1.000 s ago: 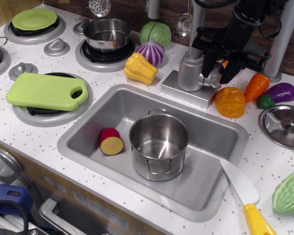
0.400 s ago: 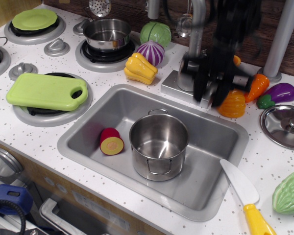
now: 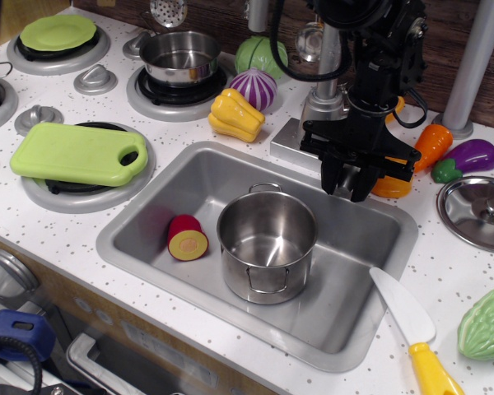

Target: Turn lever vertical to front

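Note:
My black gripper (image 3: 348, 183) hangs over the sink's back rim, just in front of the faucet's base plate, with its fingers (image 3: 362, 184) pointing down. The silver faucet body (image 3: 323, 105) rises behind it and to the left. The lever is hidden behind the gripper's head. A narrow gap shows between the two fingers, and I cannot tell whether anything sits in it.
A steel pot (image 3: 267, 243) and a red fruit half (image 3: 187, 239) sit in the sink (image 3: 148, 216). An orange pepper (image 3: 393, 184), carrot (image 3: 432, 145) and eggplant (image 3: 469, 156) lie right of the gripper. A yellow squash (image 3: 235, 115) lies to its left. A knife (image 3: 405, 314) lies at the front right.
The gripper has swung from the faucet's right side, forward and down, to the front of the base plate, and its fingers have turned to point down.

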